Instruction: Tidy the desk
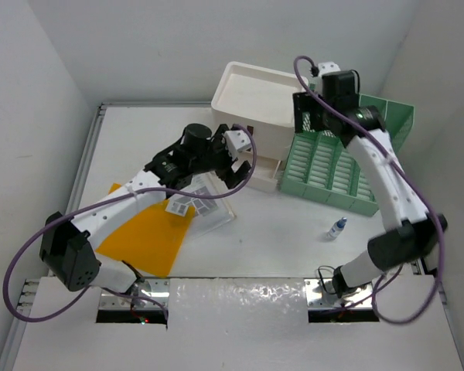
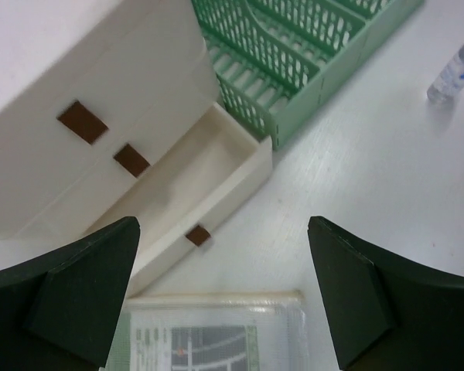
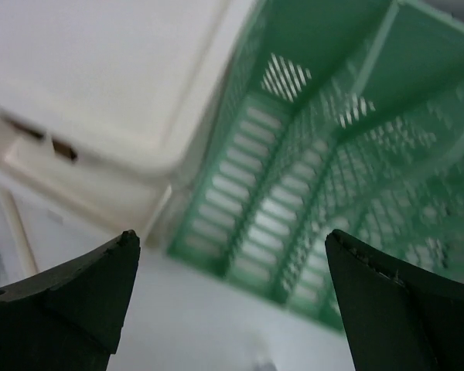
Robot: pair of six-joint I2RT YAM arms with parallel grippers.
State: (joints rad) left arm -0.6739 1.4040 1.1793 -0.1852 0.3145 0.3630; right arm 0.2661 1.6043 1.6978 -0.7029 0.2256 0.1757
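The white desk (image 1: 271, 239) carries a clear mesh pouch (image 1: 205, 205) lying partly on an orange folder (image 1: 143, 236). My left gripper (image 1: 243, 171) hovers over the pouch's far edge, close to the open bottom drawer (image 1: 267, 183) of the white drawer box (image 1: 255, 100). In the left wrist view this gripper (image 2: 223, 232) is open and empty, with the pouch (image 2: 216, 328) below and the drawer (image 2: 193, 189) ahead. My right gripper (image 1: 305, 116) is raised above the green file rack (image 1: 336, 166). It (image 3: 232, 239) is open with nothing between its fingers.
A small clear bottle with a blue cap (image 1: 337, 228) lies on the desk in front of the rack, also seen at the top right of the left wrist view (image 2: 455, 69). Metal rails (image 1: 89, 154) edge the desk. The drawer box (image 3: 100, 77) stands against the rack (image 3: 332, 154).
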